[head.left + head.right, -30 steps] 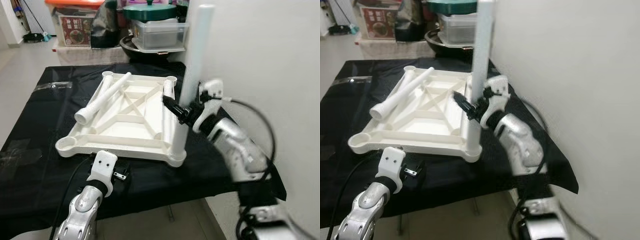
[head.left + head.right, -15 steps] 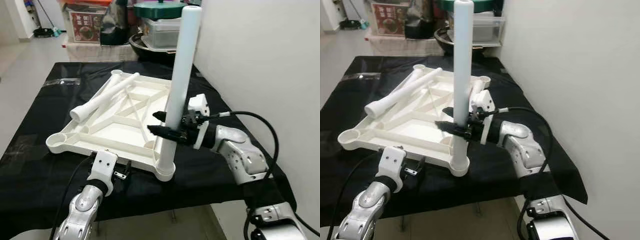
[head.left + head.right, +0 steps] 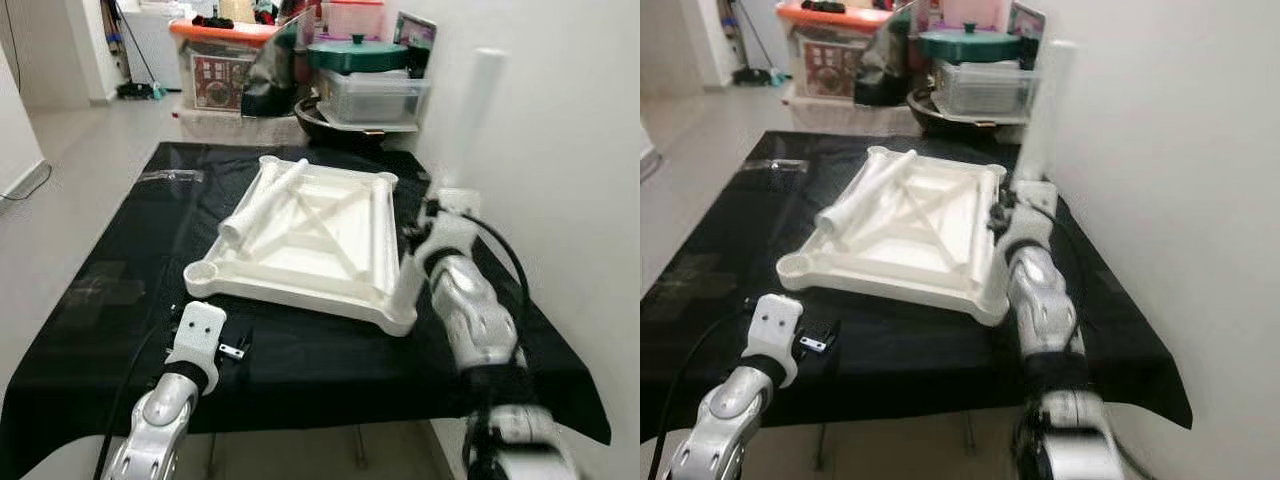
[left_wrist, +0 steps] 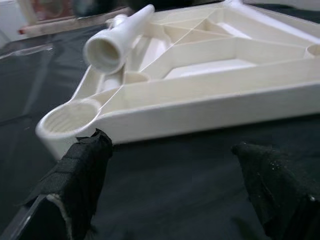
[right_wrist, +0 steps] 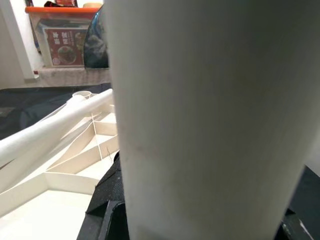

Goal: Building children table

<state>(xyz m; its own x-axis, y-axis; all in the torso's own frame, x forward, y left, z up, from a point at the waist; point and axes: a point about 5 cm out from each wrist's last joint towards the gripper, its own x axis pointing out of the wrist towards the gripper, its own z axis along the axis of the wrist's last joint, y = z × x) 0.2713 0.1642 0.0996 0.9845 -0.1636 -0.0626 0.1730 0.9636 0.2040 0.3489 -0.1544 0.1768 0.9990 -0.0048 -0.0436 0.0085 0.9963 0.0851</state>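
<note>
fingers of the left gripper (image 4: 170, 195) stand wide apart and empty, low over the black cloth-covered table (image 3: 90, 300), pointing at the near edge of the upturned white plastic table top (image 3: 310, 240) at about twelve o'clock from it. at about two o'clock, the right gripper (image 3: 428, 222) is closed around the tall white plastic tube leg (image 3: 470, 120), held upright with its long axis vertical and its foot at the near right corner socket (image 3: 400, 318); whether it is fully seated i cannot tell. the right arm is plainly the nearer one to that leg. farther off, a second loose white tube leg (image 3: 262, 200) lies slanted across the tray's far left part.
</note>
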